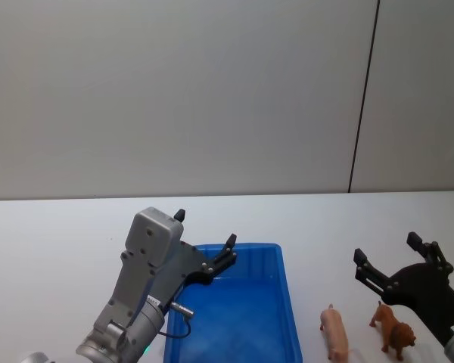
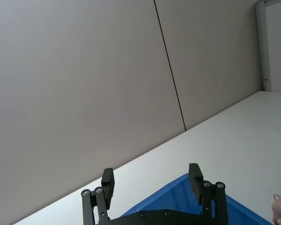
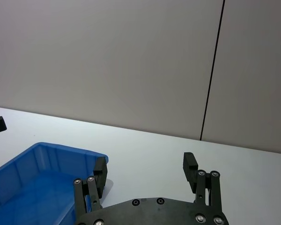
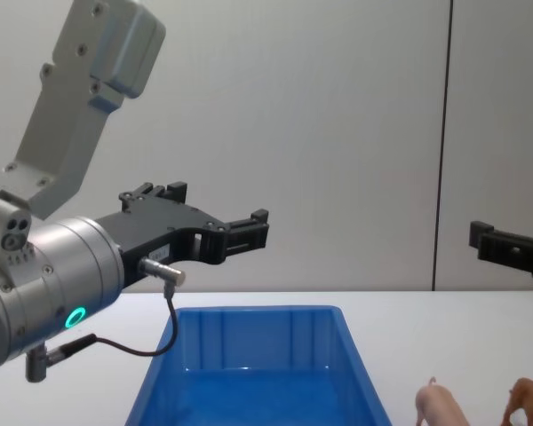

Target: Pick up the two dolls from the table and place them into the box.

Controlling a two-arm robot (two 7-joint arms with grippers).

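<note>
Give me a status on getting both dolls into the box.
Done: nothing yet. The pink doll and the brown doll both stand on the table, to the right of the box. In hand: nothing. The left gripper hangs open over the box, and the right gripper is open above the brown doll. Left: both picks and both drops.

Bright, even, diffuse light fills the scene. The white table (image 1: pixel 53 242) is nearly shadowless, with just a faint soft shadow beside the box (image 1: pixel 293 318). The box's glossy blue floor carries a soft sheen. The far wall (image 1: pixel 174 91) is evenly lit, flat grey.
</note>
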